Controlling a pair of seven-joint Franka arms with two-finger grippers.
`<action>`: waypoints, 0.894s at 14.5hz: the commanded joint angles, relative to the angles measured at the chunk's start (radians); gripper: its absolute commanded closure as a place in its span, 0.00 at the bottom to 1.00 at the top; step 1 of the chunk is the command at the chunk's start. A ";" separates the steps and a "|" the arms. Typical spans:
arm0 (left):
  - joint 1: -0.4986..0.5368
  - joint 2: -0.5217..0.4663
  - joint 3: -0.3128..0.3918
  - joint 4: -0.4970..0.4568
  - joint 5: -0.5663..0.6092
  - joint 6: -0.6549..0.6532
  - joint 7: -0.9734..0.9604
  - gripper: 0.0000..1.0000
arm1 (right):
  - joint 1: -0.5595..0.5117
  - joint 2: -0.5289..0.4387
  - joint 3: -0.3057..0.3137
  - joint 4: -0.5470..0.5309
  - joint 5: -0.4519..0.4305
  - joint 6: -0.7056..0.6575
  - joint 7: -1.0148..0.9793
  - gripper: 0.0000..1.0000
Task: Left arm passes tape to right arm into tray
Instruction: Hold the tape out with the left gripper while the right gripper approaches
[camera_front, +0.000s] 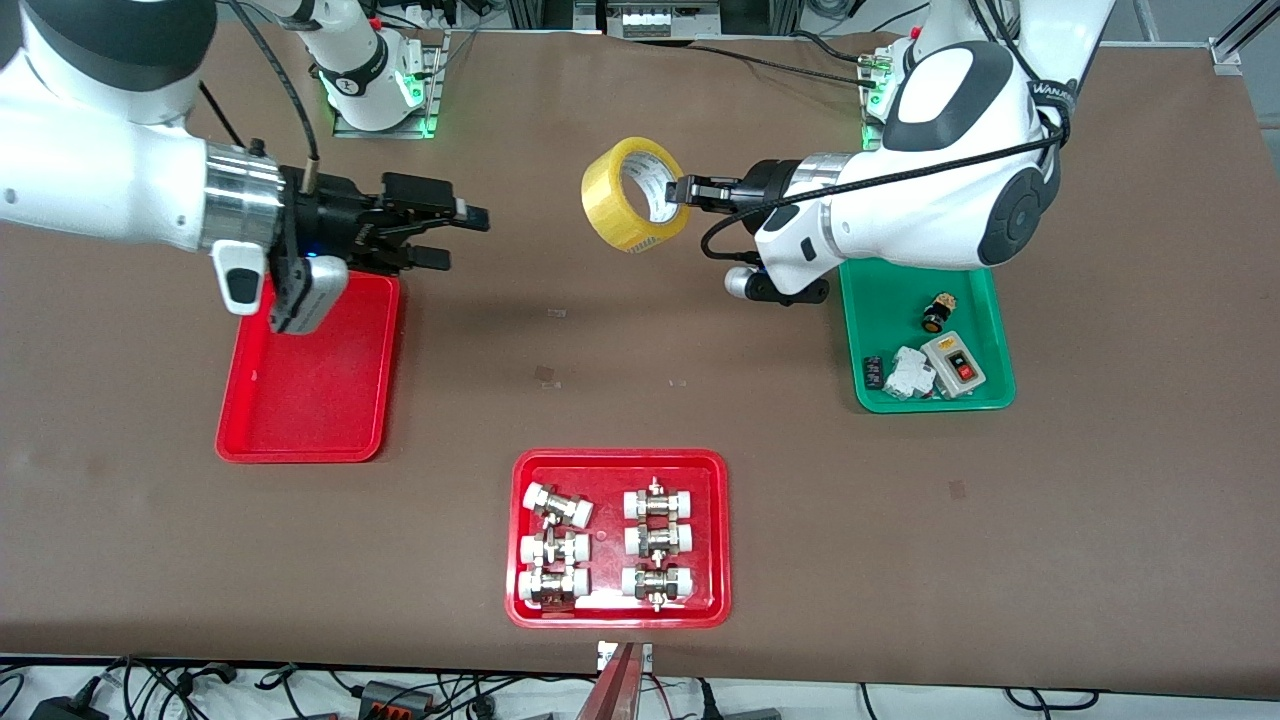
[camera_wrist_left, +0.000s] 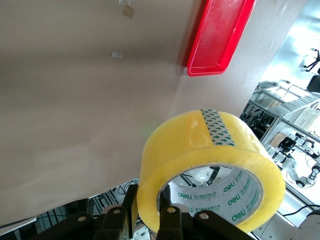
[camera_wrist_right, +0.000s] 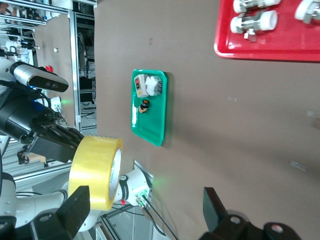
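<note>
Tape (camera_front: 634, 194) on edge (bore sideways) in left hand (camera_front: 684, 190)

Left end effector (camera_front: 684, 190) clamped (raised); right end effector (camera_front: 455, 236) spread.

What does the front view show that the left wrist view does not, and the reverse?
Front view only: the green plastic tray with switch parts, the squarer red tray of white-capped metal fittings, and the right gripper, jaws open, over the table beside the narrower plain red plastic tray.
Left wrist view only: the green printed lettering on the white inner core.
Both: the ring-shaped roll of yellowish translucent packing tape, held off the table by the left gripper through its wall, and that plain red tray.
</note>
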 joint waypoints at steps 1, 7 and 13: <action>0.005 0.002 0.003 0.027 -0.031 -0.008 -0.012 1.00 | 0.071 0.030 -0.005 0.027 0.023 0.069 0.050 0.00; 0.010 0.002 0.003 0.027 -0.031 -0.008 -0.008 1.00 | 0.172 0.036 -0.007 0.047 0.023 0.192 0.200 0.00; 0.011 0.000 0.003 0.027 -0.029 -0.011 -0.003 1.00 | 0.218 0.042 -0.005 0.049 0.002 0.210 0.223 0.00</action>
